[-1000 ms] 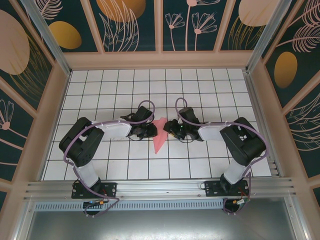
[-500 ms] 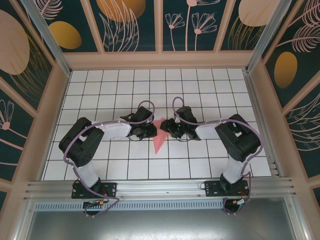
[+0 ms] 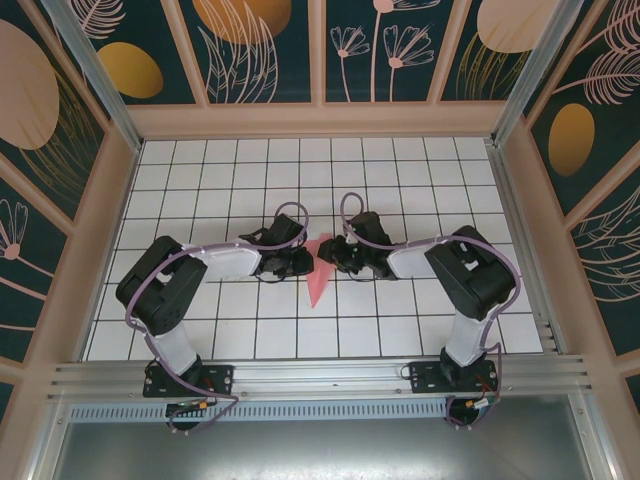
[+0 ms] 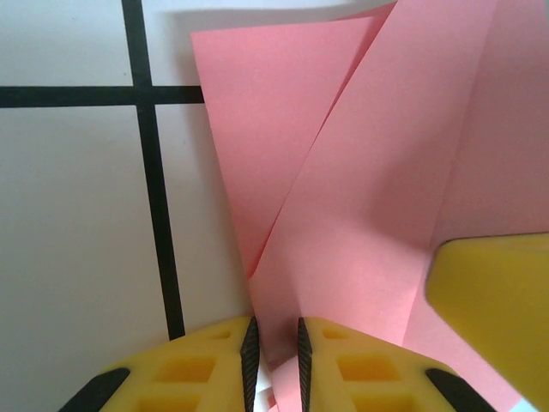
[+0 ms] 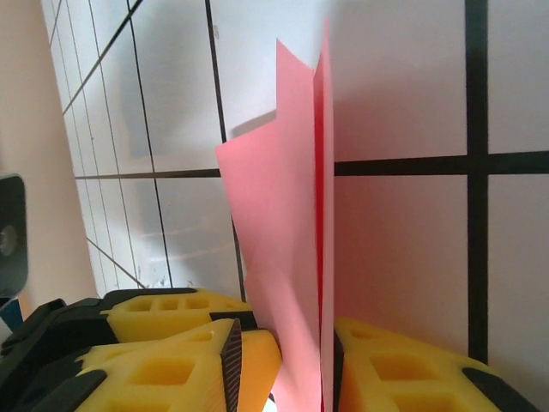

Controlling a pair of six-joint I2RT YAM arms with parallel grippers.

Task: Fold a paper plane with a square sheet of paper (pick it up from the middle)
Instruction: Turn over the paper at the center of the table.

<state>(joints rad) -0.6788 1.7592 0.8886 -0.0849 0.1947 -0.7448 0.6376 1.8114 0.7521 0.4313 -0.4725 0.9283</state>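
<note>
The salmon-pink sheet is folded into a narrow pointed paper plane on the white grid table, its tip toward the near edge. My left gripper meets its wide end from the left. In the left wrist view the left gripper is shut on a pink edge of the paper plane. My right gripper comes from the right. In the right wrist view its jaws straddle the upright layers of the plane, and the right gripper stands open, with a small gap at the left pad.
The white grid table has bare tiles all round the two grippers. Patterned walls enclose it at the back and sides. A yellow finger of the right gripper sits close beside the left one's jaws.
The right gripper has moved left up to the paper's wide end and its jaws have narrowed around the layers. The left gripper and the paper have stayed put.
</note>
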